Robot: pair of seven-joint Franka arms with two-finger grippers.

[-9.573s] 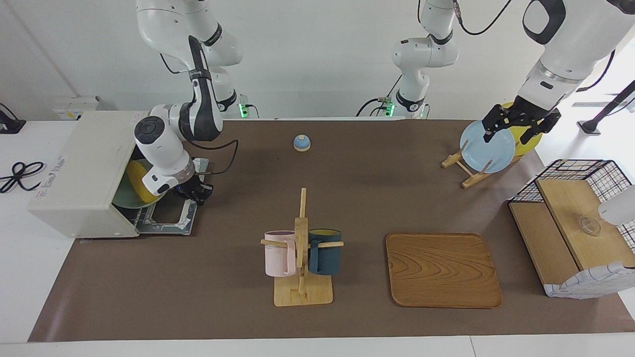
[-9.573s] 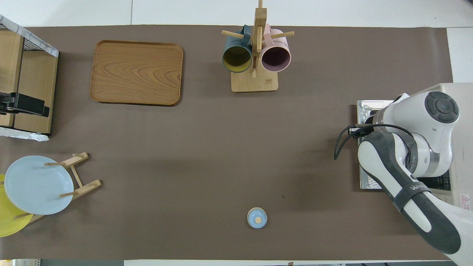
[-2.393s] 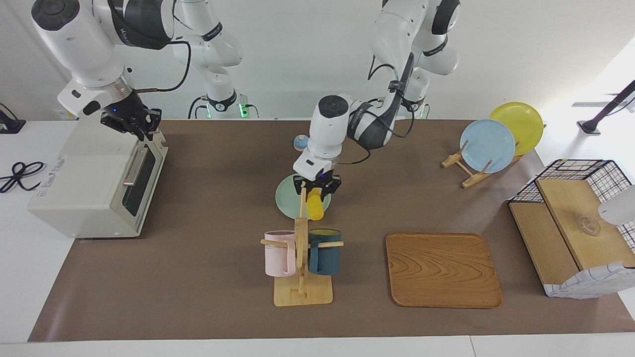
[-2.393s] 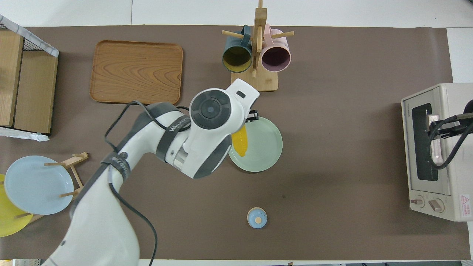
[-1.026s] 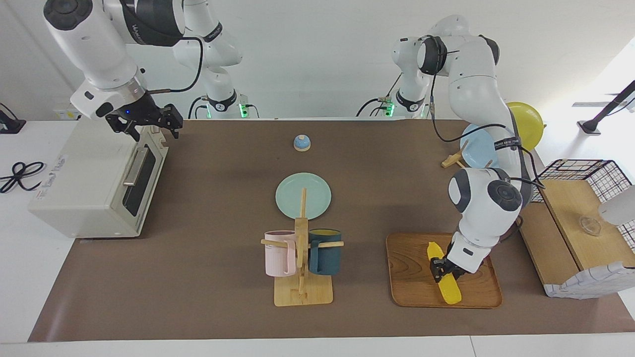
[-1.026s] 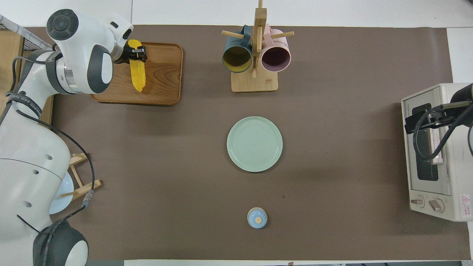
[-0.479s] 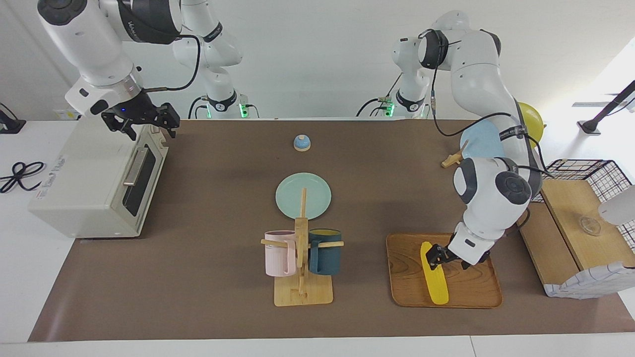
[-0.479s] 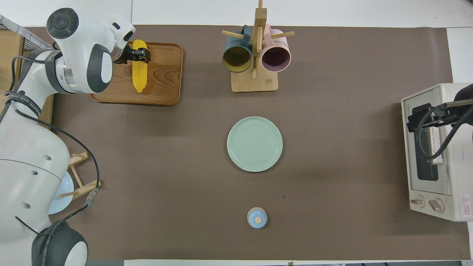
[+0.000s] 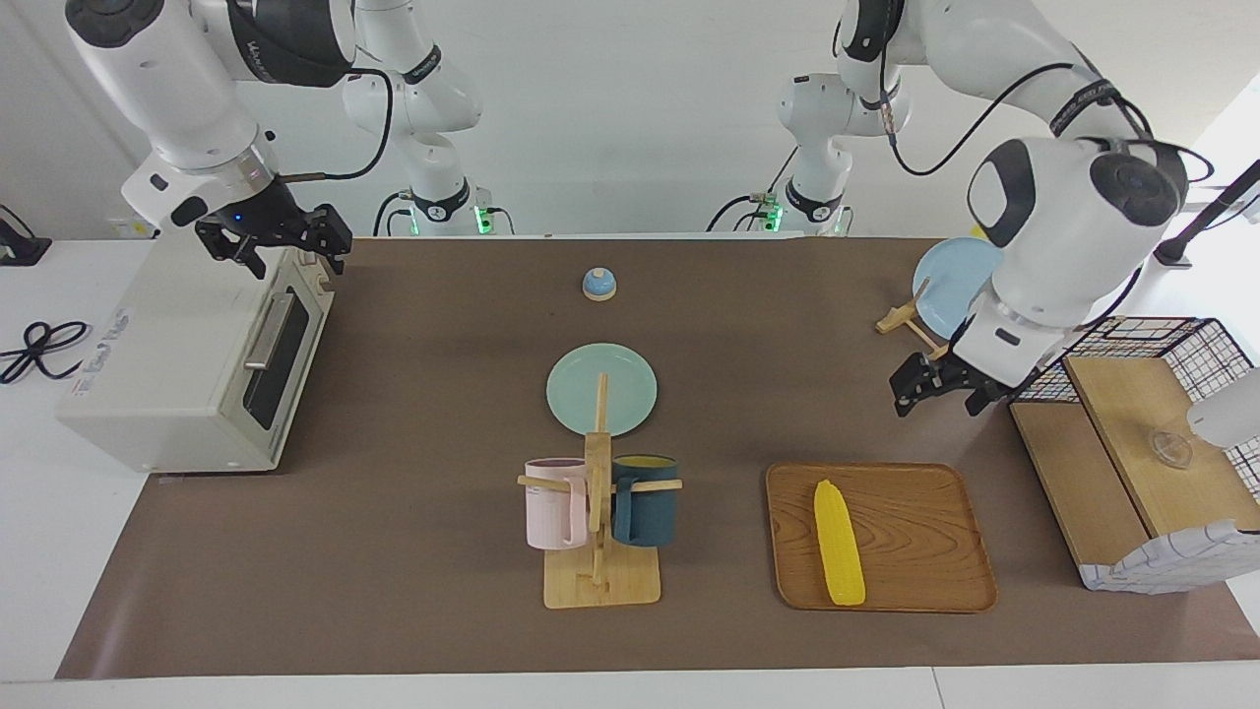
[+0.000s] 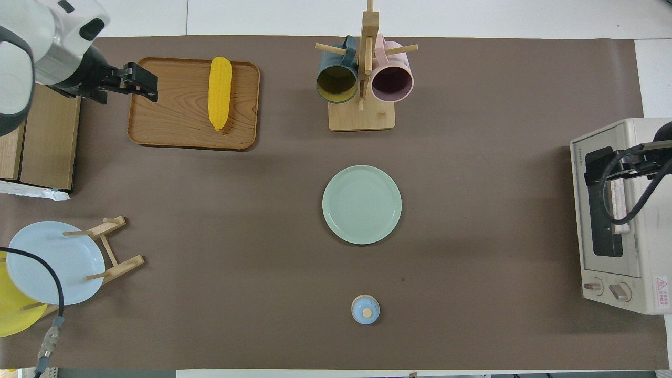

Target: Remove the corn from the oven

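On tray (image 9: 915,492): corn (image 9: 838,542) | oven (image 9: 187,345) interior hidden

Little text can be read. White lettering is seen on the dark band of the right arm (image 9: 285,44), but only part of a word shows and it cannot be made out with certainty. A red triangular warning sign is printed on a sticker on the oven (image 10: 622,215), beside its two knobs; its small print cannot be read. A label with dark lettering lies on the oven's top, unreadable.
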